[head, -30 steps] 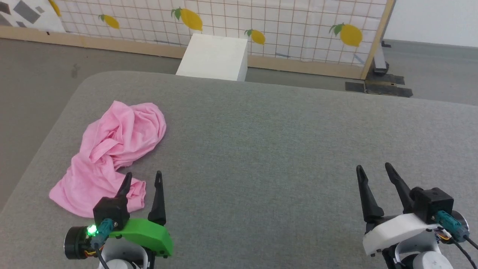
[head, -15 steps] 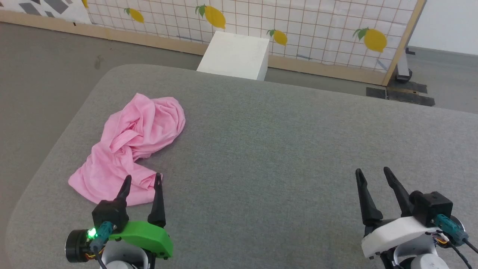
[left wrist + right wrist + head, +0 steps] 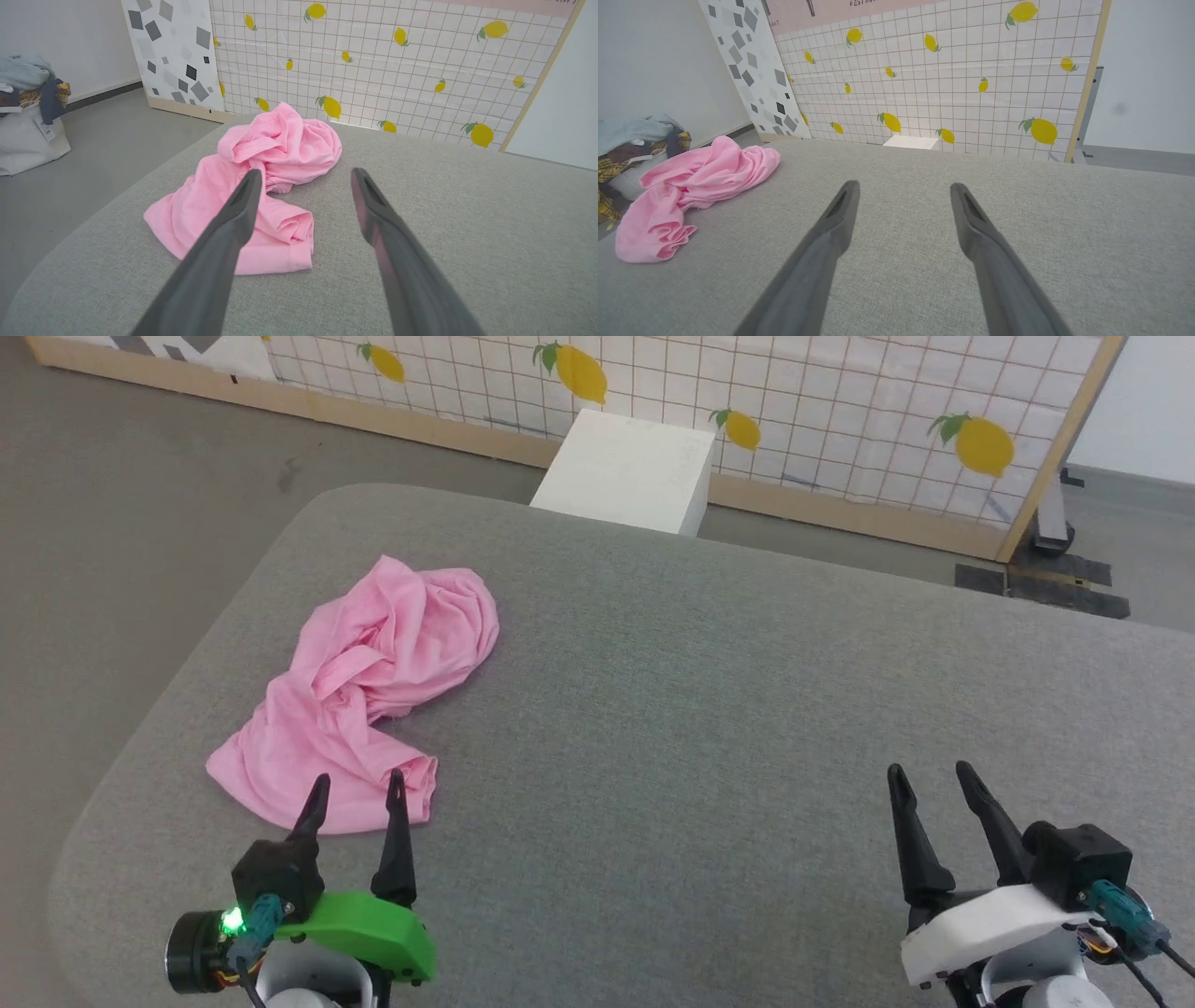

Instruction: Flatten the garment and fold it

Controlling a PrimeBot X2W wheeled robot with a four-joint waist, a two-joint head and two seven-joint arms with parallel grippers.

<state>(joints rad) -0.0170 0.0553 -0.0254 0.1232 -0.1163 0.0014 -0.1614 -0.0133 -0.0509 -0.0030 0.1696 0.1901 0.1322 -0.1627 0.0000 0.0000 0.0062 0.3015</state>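
Pink garment (image 3: 364,691) lies crumpled in a heap on the left part of the grey padded table (image 3: 700,709), unfolded. Left gripper (image 3: 359,777) sits at the cloth's near hem, fingers spread wide, holding nothing. Right gripper (image 3: 929,769) is near the right side, also spread wide and empty, well apart from the cloth. White box (image 3: 630,471) stands beyond the far edge.

From high behind, the head camera looks down over the left gripper (image 3: 358,775) and right gripper (image 3: 928,766), across the grey desk (image 3: 653,709) toward the lemon screen (image 3: 840,429). Both wrist cameras sit low, skimming the desk the same way. All three catch the garment (image 3: 373,672) and screen.
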